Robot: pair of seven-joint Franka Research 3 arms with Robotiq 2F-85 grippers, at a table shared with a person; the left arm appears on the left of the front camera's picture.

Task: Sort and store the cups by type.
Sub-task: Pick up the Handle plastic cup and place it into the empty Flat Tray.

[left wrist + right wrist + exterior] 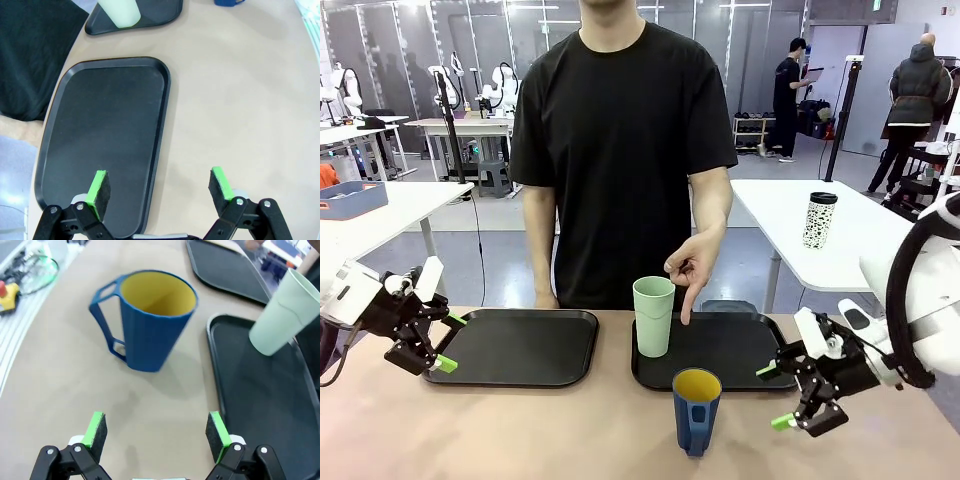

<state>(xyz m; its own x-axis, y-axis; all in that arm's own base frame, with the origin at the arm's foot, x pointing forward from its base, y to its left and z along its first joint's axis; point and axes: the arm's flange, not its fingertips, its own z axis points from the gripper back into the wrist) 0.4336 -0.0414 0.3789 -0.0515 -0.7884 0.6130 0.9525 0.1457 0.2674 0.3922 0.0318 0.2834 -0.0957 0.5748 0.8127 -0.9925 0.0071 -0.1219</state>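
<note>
The mint-green tumbler [653, 315] stands upright at the left end of the right black tray [740, 350]. On the bare table just in front of that tray sits the dark blue mug [696, 410], yellow inside, handle toward me. My right gripper [775, 397] hovers open to the mug's right; its wrist view has the mug [150, 325] ahead of the fingers and the tumbler [282, 315] beyond. My left gripper [448, 342] is open at the left edge of the empty left tray [515, 345], hanging over that tray's rim [161, 187].
A person stands at the far side, one hand [692, 270] pointing a finger down at the right tray beside the tumbler. A white speckled cup with a dark lid [819, 220] stands on another table behind. Bare tabletop lies between the trays and along the front edge.
</note>
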